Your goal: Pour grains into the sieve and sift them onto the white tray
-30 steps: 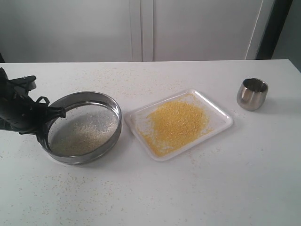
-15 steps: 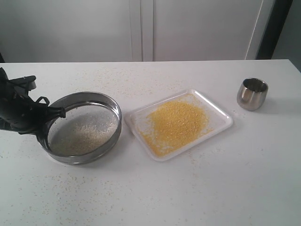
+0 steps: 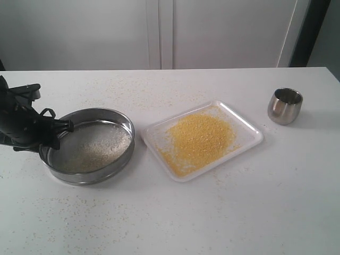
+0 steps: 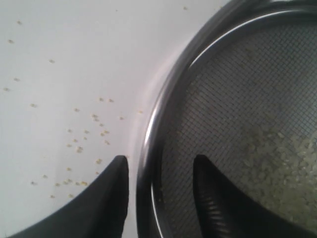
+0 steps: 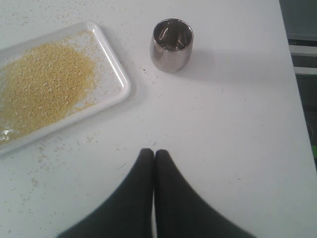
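Sieve (image 3: 95, 178) has settled flat, 9 o'clock from white tray (image 3: 247, 133); left gripper (image 4: 161, 161) spread astride its rim, right gripper (image 5: 153, 151) pressed together; sifting likely done.

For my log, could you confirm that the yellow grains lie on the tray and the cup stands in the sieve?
Not quite: the cup stands on the table, right of the tray, not in the sieve, as the exterior view shows. The yellow grains do lie on the tray.

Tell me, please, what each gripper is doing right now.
Left gripper: open, jaws astride the sieve rim, not clamping it.
Right gripper: closed, empty.
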Robot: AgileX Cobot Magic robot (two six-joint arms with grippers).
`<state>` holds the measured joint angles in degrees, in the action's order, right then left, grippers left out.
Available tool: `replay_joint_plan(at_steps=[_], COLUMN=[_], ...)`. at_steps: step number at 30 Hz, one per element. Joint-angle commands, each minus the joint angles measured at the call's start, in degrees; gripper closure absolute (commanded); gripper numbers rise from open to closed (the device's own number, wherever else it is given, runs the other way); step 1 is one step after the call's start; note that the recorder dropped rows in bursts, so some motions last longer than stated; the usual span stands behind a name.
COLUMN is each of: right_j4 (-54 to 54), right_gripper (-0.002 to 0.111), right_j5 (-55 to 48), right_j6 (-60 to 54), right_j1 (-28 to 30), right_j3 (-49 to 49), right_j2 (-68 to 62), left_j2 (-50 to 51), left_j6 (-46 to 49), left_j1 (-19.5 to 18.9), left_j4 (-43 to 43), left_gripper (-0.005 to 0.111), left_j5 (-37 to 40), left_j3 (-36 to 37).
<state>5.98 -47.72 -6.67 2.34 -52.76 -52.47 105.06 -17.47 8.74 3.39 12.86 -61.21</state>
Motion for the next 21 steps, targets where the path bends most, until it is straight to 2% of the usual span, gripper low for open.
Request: replay_joint_plan(at_steps=[1, 12, 17, 19, 21], right_j4=[-0.2, -0.2, -0.2, -0.2, -0.2], right_gripper=[0.108, 0.108, 0.108, 0.108, 0.108], right_j5=[0.6, 0.6, 0.6, 0.6, 0.6], right_j6=[0.1, 0.1, 0.1, 0.1, 0.1], right_j1=[0.5, 0.5, 0.5, 0.5, 0.5], right_j3=[0.2, 0.2, 0.2, 0.2, 0.2], right_j2=[0.3, 0.3, 0.3, 0.3, 0.3], left_j2=[-0.6, -7.9, -13.4, -15.5, -16.8], left_j6=[-0.5, -0.1, 5.3, 6.2, 7.1], left_j1=[-0.2, -0.2, -0.2, -0.2, -0.2], left_j4=[-0.1, -0.9, -0.9, -0.9, -0.9], left_gripper=[0.06, 0.06, 0.06, 0.065, 0.079], left_j5=[0.6, 4.8, 9.5, 11.3, 12.8], left_j3=[-0.1, -0.2, -0.2, -0.2, -0.2])
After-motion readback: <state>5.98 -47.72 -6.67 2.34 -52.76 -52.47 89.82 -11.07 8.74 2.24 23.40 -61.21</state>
